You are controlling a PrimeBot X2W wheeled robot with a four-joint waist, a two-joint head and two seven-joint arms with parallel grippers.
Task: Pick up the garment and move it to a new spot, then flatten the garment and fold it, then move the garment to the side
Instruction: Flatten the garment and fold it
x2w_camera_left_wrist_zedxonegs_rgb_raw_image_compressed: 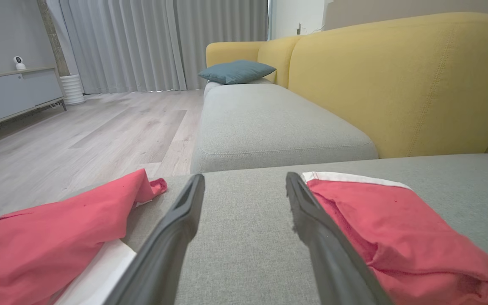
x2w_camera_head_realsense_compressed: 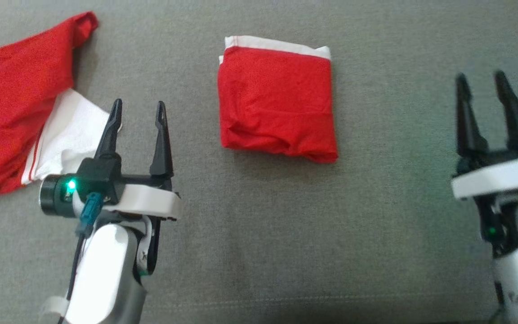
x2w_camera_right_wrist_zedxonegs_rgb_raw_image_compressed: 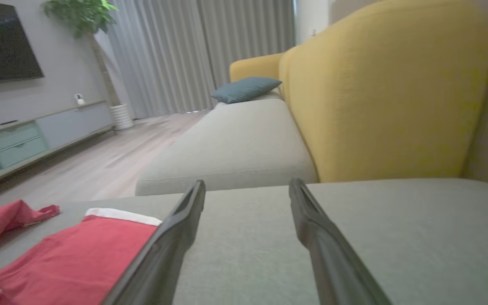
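Crumpled red cloth (x2w_camera_head_realsense_compressed: 11,103) lies left of folded garment (x2w_camera_head_realsense_compressed: 277,103).

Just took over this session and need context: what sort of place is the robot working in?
Most likely a home living room: a yellow-backed sofa, a TV above a low cabinet, and floor-length curtains.

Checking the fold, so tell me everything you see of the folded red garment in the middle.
The folded red garment is a roughly square packet of soft, thin-looking fabric, with a white band along its far edge. Lightly wrinkled, its near edge bulges slightly. It lies flat on the grey sofa cushion, apart from the loose red and white garment; only the cushion touches it.
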